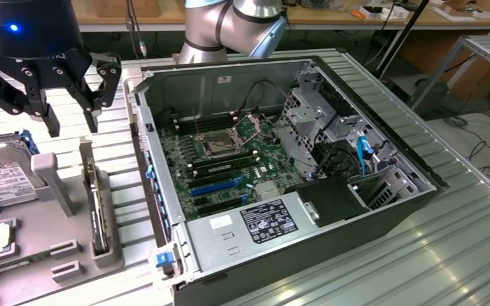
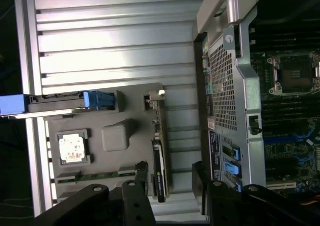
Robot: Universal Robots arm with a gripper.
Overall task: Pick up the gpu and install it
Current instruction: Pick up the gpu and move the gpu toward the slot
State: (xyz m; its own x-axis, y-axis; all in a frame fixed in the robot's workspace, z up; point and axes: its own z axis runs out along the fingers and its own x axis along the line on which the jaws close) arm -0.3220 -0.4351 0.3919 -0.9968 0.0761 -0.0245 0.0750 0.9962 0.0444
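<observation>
jaws: spread, empty, over gpu [image 1: 97, 213] | handling: likely stiff, light, fragile | grip: flat faces near upper edge

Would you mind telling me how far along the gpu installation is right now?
Nothing looks done: the gpu stands on edge in the grey tray. The open gripper hovers above the tray, empty. Pickup and seating in the blue motherboard slots remain.

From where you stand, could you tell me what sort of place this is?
Probably a robotics lab for PC assembly: a robot arm, an open computer case and a grey parts tray.
</observation>
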